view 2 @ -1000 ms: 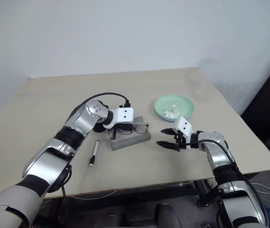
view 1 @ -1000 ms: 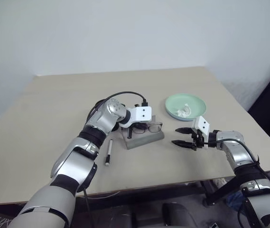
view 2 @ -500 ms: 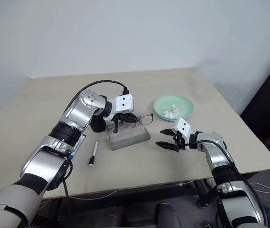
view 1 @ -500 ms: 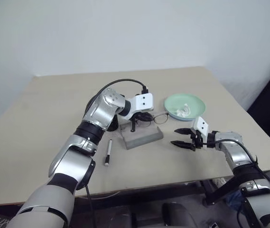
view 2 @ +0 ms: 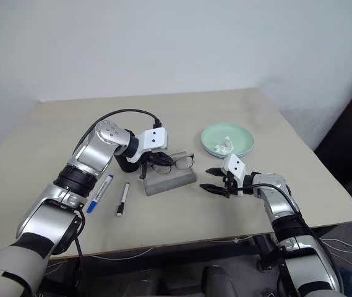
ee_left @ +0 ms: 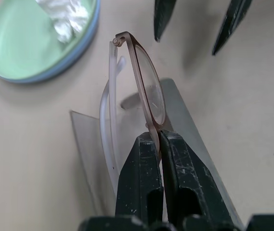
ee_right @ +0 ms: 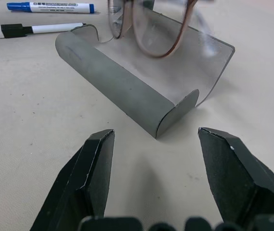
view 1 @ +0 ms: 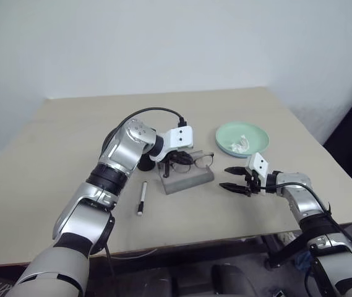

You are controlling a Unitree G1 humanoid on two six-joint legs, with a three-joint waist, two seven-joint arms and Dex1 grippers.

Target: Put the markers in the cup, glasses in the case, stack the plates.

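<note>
Left gripper (ee_left: 160, 144) is clamped on the glasses (view 2: 174, 162), its two black fingers pinching the thin brown frame beside one lens and holding the pair just above the open case (view 2: 169, 180); the right gripper (view 2: 215, 180) hovers near the case's right end with its fingers spread and nothing between them. Beneath everything lies the table (view 1: 58, 142), a broad, matte, pale beige slab standing before a plain white wall (view 1: 163, 43). On its right side rest the plates (view 1: 242, 138), round and shallow, the mint green one set on the light blue one whose rim shows underneath, with a crumpled white scrap (view 1: 240, 144) inside. Between the two arms sits the case, a grey rectangular shell with rounded ends and a smooth curved lid lying open. Behind the left wrist stands the cup (view 2: 126, 164), black and matte, mostly hidden by the arm. Left of the case lie the markers (view 2: 122, 199), slim white barrels apart on the tabletop, one with a black cap and, further left, one with a blue cap.
</note>
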